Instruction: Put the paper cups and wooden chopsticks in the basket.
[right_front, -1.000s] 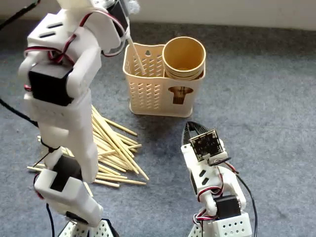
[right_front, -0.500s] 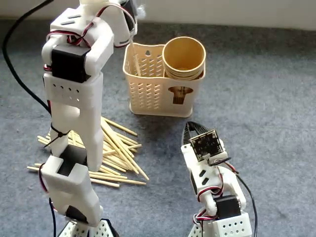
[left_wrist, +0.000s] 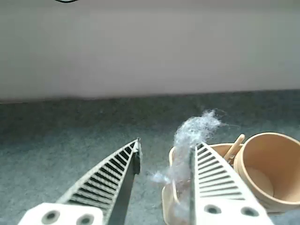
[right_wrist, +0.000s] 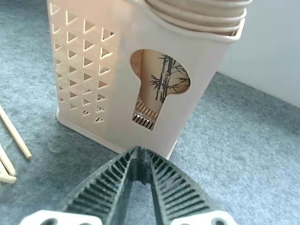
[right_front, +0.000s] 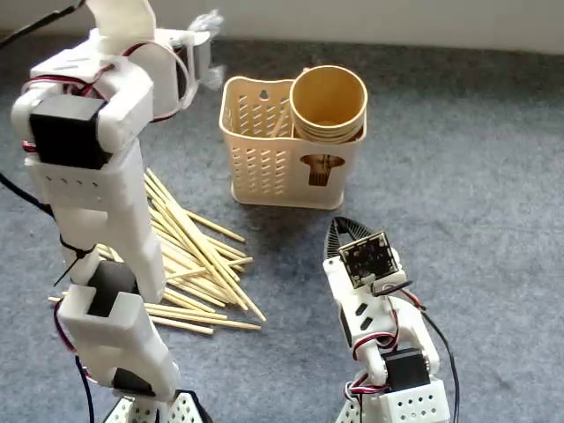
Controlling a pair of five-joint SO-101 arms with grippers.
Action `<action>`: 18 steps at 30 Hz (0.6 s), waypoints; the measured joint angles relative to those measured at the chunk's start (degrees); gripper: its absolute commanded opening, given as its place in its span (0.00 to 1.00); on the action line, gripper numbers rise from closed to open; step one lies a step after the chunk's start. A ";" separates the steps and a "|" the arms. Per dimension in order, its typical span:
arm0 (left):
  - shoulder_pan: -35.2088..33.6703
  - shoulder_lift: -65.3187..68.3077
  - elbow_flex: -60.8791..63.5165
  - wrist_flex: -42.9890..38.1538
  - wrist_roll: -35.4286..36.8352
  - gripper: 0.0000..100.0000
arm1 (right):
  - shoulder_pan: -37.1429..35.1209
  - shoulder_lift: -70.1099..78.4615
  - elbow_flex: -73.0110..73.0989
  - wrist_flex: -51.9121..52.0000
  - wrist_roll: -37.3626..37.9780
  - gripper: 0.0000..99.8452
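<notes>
**A:** Left gripper (left_wrist: pixel 166 146), fingers?

**B:** Spread apart, with grey carpet (left_wrist: pixel 70 140) visible through the gap. A tuft of pale fluff (left_wrist: pixel 197 129) clings to one finger (left_wrist: pixel 208 180).

**A:** Where is it?

**B:** Raised, just beside the basket (right_front: pixel 264 172), off its far corner on the left arm's (right_front: pixel 97 203) side. It is close to the wall (right_front: pixel 397 18).

**A:** Right gripper (right_wrist: pixel 138 157)?

**B:** Fingers pressed together tip to tip, closed on themselves. It sits low over the carpet, pointing at the basket's front wall. It is near that wall but not touching. It faces the keyhole-shaped cutout (right_wrist: pixel 157 89).

**A:** Paper cups (right_front: pixel 328 101)?

**B:** A nested stack, upright in the basket at the end on the right arm's side. Their rims stand above the basket's rim. A bamboo print on the lowest cup shows through the cutout.

**A:** Any sticks inside?

**B:** One chopstick (left_wrist: pixel 233 149) is in the basket, leaning against the cups with its end poking up beside their rim.

**A:** And the others?

**B:** The wooden chopsticks (right_front: pixel 198 256) lie in a loose, criss-crossed pile on the carpet beside the left arm. The arm partly hides them. The pile is near the basket but apart from it. A few ends (right_wrist: pixel 14 133) show in the right wrist view.
</notes>
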 measured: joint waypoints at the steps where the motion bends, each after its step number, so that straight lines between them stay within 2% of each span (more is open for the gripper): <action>1: -1.76 -0.62 0.79 0.35 -1.85 0.09 | 0.00 0.00 0.00 0.00 0.00 0.01; 4: -7.03 -2.73 5.27 0.62 -6.59 0.08 | 0.00 0.00 0.00 0.00 0.00 0.01; 8: -10.46 -7.12 14.59 0.62 -13.89 0.08 | 0.00 0.00 0.00 0.00 0.00 0.01; 18: -11.60 -24.88 47.30 0.62 -26.46 0.08 | 0.00 0.00 0.00 0.00 0.00 0.01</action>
